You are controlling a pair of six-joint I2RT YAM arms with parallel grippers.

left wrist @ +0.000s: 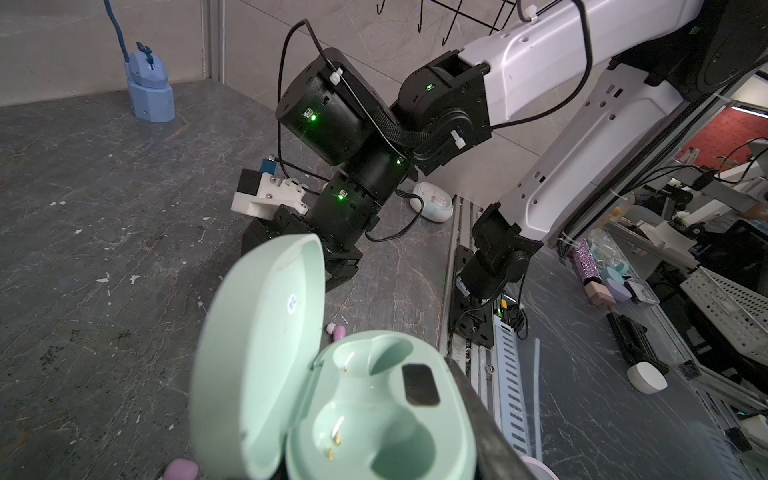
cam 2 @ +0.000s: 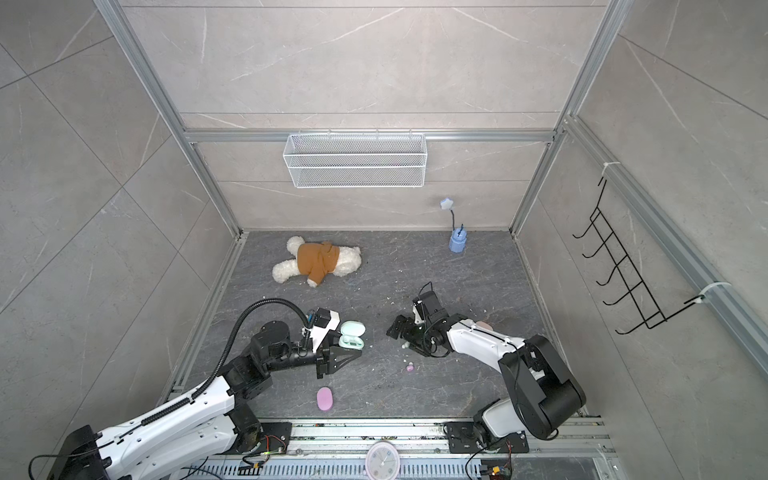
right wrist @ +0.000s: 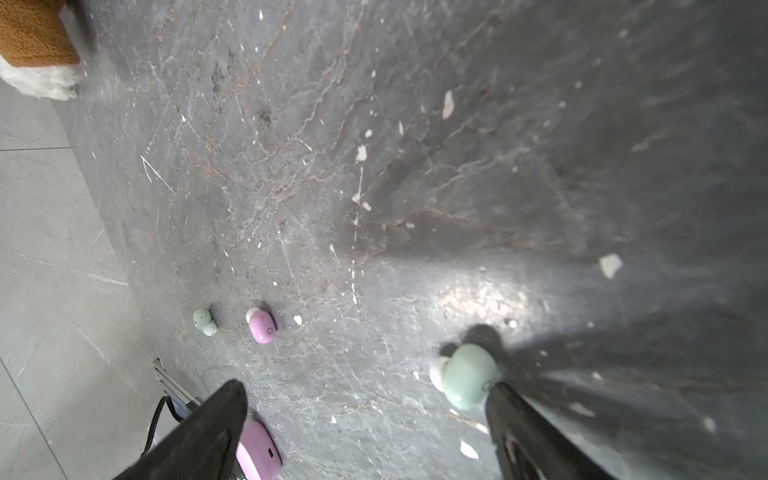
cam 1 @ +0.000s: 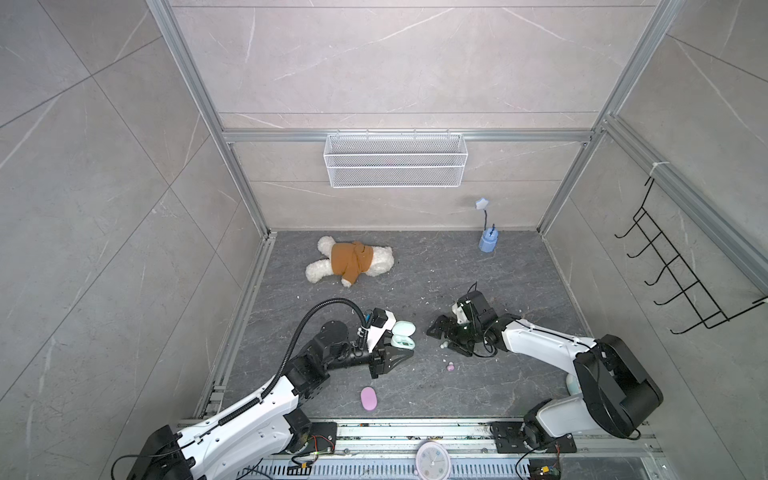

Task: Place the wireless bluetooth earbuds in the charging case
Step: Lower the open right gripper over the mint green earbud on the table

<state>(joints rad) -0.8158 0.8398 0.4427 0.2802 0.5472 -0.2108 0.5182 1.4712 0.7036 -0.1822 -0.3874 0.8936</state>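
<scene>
My left gripper is shut on the mint green charging case and holds it above the floor. Its lid stands open and both wells are empty. My right gripper hangs open just over the floor, right of the case in both top views. A mint earbud lies on the floor against the inner side of one of its fingers. A smaller-looking mint earbud and a lilac earbud lie farther off. Another lilac earbud lies in front of the right gripper.
A closed lilac case lies near the front rail. A teddy bear and a blue holder are at the back. A white case lies behind the right arm. White specks litter the floor.
</scene>
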